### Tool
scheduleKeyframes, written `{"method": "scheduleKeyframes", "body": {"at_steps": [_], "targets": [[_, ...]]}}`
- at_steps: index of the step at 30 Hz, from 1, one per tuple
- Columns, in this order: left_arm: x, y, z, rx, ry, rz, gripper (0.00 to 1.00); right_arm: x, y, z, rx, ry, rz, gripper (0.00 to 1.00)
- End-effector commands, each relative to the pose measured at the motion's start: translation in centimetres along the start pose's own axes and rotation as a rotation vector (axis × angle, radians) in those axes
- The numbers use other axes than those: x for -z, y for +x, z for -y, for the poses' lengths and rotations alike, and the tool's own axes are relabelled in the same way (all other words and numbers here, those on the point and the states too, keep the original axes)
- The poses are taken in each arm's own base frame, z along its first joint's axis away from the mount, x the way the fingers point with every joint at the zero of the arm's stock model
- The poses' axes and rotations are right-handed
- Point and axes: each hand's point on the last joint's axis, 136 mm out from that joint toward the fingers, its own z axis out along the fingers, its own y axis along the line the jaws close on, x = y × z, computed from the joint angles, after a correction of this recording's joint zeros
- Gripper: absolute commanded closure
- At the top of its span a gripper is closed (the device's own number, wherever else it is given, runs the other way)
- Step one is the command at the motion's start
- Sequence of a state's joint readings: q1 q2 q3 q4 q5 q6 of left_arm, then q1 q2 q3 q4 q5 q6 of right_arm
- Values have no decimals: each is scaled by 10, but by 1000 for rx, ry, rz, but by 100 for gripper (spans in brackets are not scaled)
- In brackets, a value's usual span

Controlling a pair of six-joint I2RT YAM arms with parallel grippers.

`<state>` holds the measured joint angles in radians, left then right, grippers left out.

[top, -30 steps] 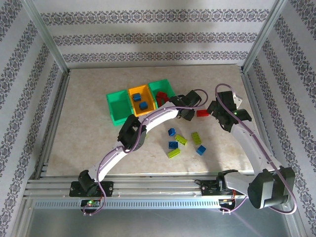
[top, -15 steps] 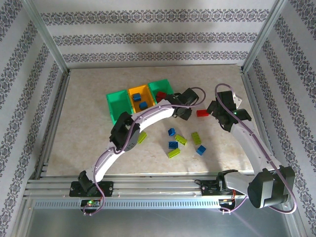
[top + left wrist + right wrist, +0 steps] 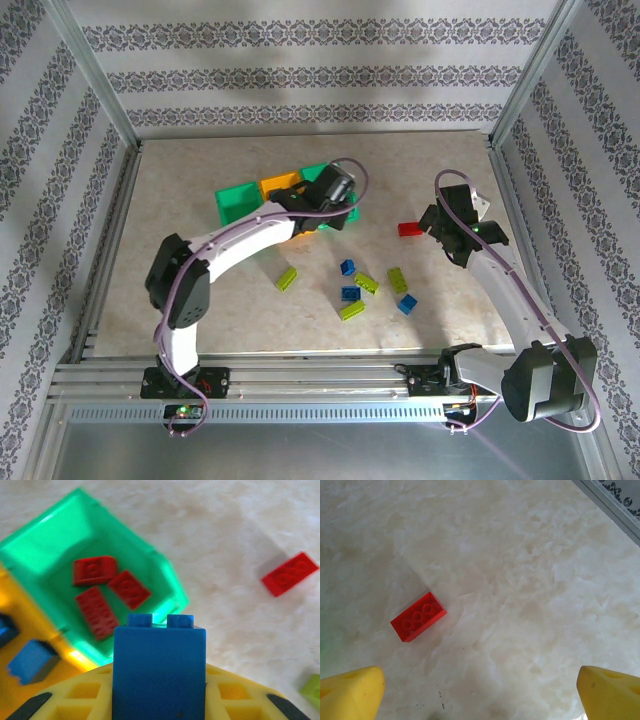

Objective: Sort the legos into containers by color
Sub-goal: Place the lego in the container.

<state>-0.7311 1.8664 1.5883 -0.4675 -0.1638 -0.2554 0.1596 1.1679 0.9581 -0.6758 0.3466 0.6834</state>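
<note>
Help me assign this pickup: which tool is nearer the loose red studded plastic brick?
Right. The right tool hangs open beside the red brick; the left tool holds a blue plastic brick by the green bin.

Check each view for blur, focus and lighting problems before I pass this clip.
Left wrist: the green bin and the red bricks inside it are smeared, likely motion blur; the held blue brick is crisp. Right wrist: the loose red brick and the table are sharp, the yellow fingertips soft at the corners. Top external: even light, soft shadows, no glare.
</note>
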Motion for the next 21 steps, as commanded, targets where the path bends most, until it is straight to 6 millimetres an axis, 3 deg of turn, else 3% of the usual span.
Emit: {"method": "scheduleKeyframes", "body": {"at_steps": [1,5,8,21], "targets": [[13,-9,-50,117,-83,69,86,-4,5,-3,-10,-5,-10,2],[12,7,-95,196,-135,36,85,-6,8,-8,-2,-10,-21,2],[7,13,-113,224,-146,20,85,-7,9,-13,9,-13,-25,2],[-44,20,-134,234,-156,-78,85,-11,19,-27,62,-16,-52,2]]}}
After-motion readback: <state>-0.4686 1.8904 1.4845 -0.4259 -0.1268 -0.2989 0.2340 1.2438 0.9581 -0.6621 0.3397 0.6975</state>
